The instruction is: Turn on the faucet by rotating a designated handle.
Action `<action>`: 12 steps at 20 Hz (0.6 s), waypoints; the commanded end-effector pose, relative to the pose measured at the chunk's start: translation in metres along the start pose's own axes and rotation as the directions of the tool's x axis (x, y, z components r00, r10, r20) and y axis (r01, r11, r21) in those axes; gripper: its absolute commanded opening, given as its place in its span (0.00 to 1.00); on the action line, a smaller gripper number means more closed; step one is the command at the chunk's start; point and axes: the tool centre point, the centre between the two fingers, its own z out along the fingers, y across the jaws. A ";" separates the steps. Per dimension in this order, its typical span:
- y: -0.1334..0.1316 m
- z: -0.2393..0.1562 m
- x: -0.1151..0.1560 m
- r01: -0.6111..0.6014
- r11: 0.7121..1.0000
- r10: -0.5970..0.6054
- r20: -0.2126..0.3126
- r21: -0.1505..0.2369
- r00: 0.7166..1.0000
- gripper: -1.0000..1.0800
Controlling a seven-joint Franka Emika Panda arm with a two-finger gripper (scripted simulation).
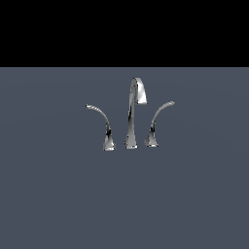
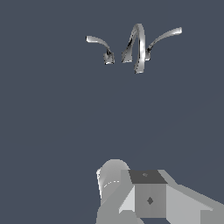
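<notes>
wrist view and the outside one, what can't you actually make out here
- Gripper: absent from the exterior view; the wrist view shows only a grey part of the arm cut off by the picture's edge, so open or shut is unknowable.
- Handle: too small in both views to see how far it is turned.
- Spout: its outlet faces away or is too small; no water can be judged.
- Exterior view: the black band above the floor shows nothing.

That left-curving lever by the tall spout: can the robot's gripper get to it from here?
Probably yes. Nothing lies between the gripper and the lever, just bare floor, though the spout stands close beside it.
</notes>
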 end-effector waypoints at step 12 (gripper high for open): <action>-0.013 0.013 0.008 -0.066 0.998 0.066 -0.002 0.003 0.998 0.00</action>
